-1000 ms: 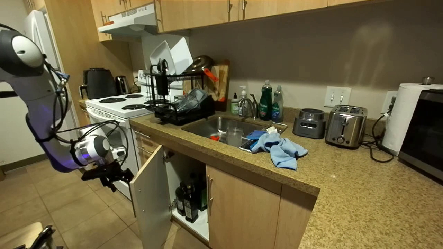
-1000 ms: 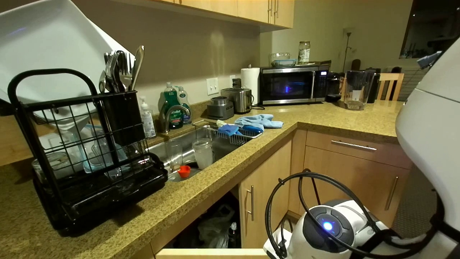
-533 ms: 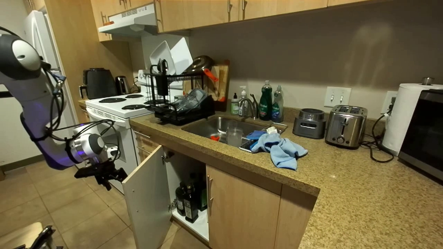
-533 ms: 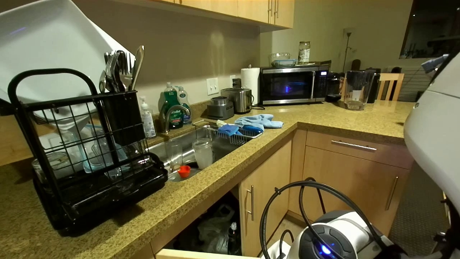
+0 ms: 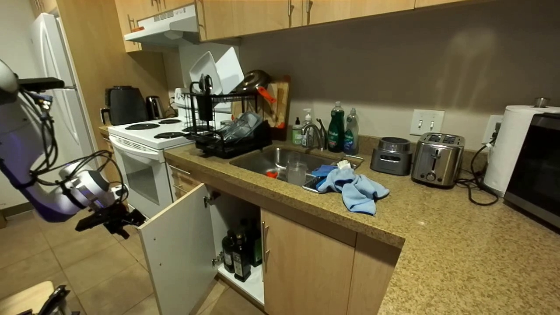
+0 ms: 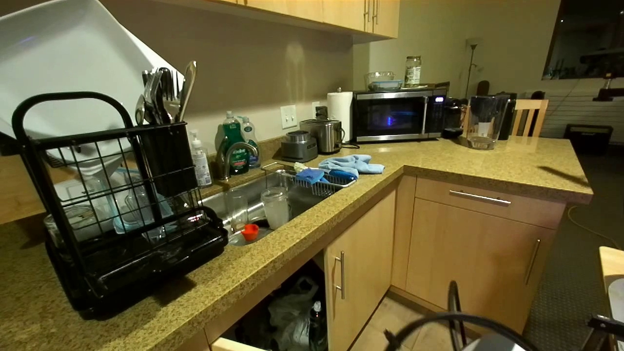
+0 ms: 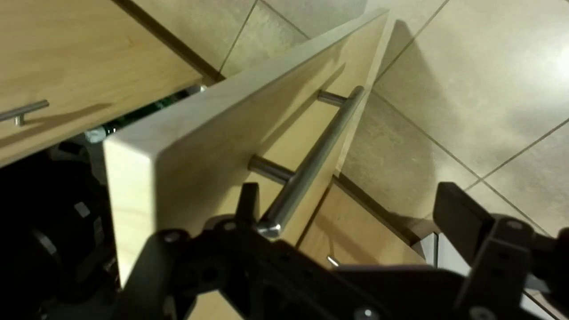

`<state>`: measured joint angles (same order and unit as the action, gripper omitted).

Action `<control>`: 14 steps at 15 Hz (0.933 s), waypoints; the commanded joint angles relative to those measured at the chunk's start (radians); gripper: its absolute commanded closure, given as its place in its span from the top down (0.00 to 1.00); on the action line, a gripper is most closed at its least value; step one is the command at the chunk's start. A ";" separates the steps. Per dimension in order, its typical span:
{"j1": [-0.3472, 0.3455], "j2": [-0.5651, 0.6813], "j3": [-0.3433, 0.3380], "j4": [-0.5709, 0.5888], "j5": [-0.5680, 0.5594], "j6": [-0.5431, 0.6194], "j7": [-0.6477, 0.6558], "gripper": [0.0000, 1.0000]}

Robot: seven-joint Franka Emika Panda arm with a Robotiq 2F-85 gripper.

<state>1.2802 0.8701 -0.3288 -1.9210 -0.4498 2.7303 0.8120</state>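
In the wrist view your gripper [image 7: 349, 200] has its fingers spread wide, the finger [image 7: 247, 204] at centre-left of the frame just beside the near end of the metal bar handle [image 7: 320, 151]; you can't tell whether they touch. The handle sits mid-frame on the cabinet door [image 7: 222, 155]. In an exterior view that door hangs open, lower left of centre, with dark bottles [image 5: 241, 260] inside the under-sink cabinet [image 5: 253, 288].

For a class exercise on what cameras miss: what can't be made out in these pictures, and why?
Door handle: in an exterior view, hidden behind the open door.
Gripper: in an exterior view, beyond the bottom edge, below the cable.
Bottle labels: in an exterior view, too small to read.
Microwave: in an exterior view, partly cut by the right edge.
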 commanded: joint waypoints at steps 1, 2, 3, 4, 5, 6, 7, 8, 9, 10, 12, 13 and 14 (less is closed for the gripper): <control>0.232 -0.015 -0.145 -0.009 -0.098 0.006 0.140 1.00; 0.284 -0.009 -0.179 -0.004 -0.118 0.007 0.174 1.00; 0.338 -0.010 -0.212 -0.009 -0.135 0.008 0.208 1.00; 0.379 -0.015 -0.236 -0.015 -0.149 0.008 0.231 1.00; 0.411 -0.016 -0.255 -0.017 -0.166 0.016 0.249 1.00; 0.441 -0.024 -0.274 -0.027 -0.182 0.018 0.271 1.00; 0.465 -0.028 -0.293 -0.035 -0.193 0.023 0.288 1.00; 0.481 -0.029 -0.311 -0.043 -0.209 0.034 0.304 1.00; 0.488 -0.030 -0.326 -0.053 -0.221 0.046 0.320 1.00; 0.498 -0.043 -0.341 -0.068 -0.228 0.045 0.333 1.00; 0.510 -0.067 -0.373 -0.098 -0.238 0.044 0.363 1.00; 0.508 -0.079 -0.387 -0.113 -0.235 0.047 0.367 1.00; 0.508 -0.090 -0.403 -0.127 -0.230 0.049 0.375 1.00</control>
<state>1.7733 0.8518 -0.6836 -1.9597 -0.6447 2.7488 1.1366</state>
